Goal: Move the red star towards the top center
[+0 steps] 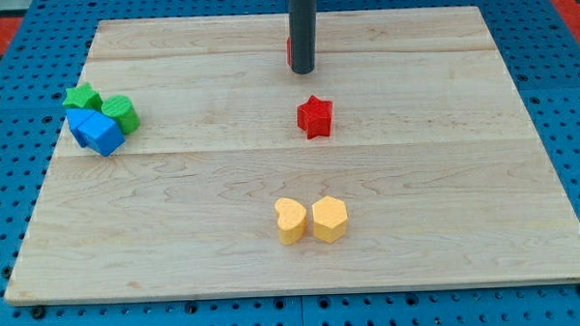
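**Inspector:** What is recorded, largest item first?

**Assessor:** A pale wooden surface (176,235) on a blue pegboard is noted. The dark rod stands upright near the view's top centre; my tip (303,72) rests there, with a small red block (289,51), shape not discernible, half hidden behind it. No hand is fitted, so no spread or pinched state can be reported.

**Inspector:** And the blocks?

**Assessor:** Two green blocks (119,111) and two blue blocks (97,131) are clustered at the view's left. A yellow heart-shaped block (290,221) and a yellow hexagonal block (330,220) are close together, not touching, near the view's bottom. The red star-shaped block (314,117) lies near the centre, just below my tip, apart from it.

**Inspector:** Its orientation?

**Assessor:** No long axis is evident; one point is directed towards the view's top. A push from below is judged necessary, so the tip appears placed on the wrong side.
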